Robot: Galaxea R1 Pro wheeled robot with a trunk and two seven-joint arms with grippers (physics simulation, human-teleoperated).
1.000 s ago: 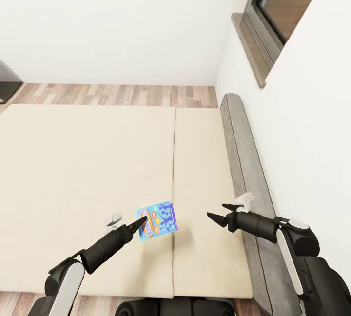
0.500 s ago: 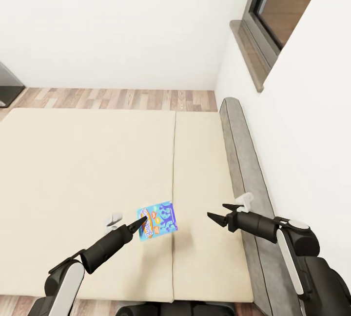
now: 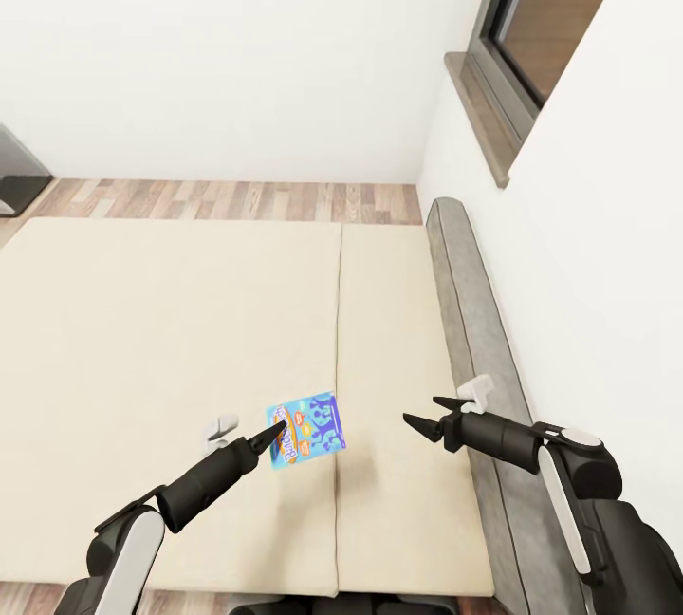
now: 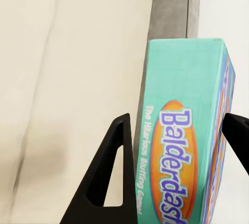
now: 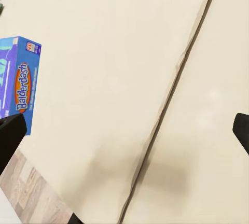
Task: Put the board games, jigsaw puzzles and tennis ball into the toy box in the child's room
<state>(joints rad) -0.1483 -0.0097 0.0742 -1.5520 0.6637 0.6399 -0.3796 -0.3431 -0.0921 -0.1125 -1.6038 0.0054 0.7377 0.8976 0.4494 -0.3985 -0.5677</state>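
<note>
Blue game box (image 3: pixel 305 429) sits clamped between the left jaws (image 3: pixel 277 429), lifted above the beige bed (image 3: pixel 171 330). In the left wrist view the box (image 4: pixel 184 146) fills the gap between both fingers (image 4: pixel 111 175), its narrow edge showing the "Balderdash" title, and the grip looks to lie on one end only. Right jaws (image 3: pixel 425 419) are spread and hold nothing, over the mattress beside the grey headboard (image 3: pixel 474 311).

Judging from that hold, the box could pivot or slip out if the base turns sharply, since most of it hangs beyond the fingertips.

The head view gives the box's height over the bed; the left wrist view gives the contact. The right wrist view catches the box (image 5: pixel 18 92) side-on, over the mattress edge with wood floor (image 5: pixel 31 198) beyond.
</note>
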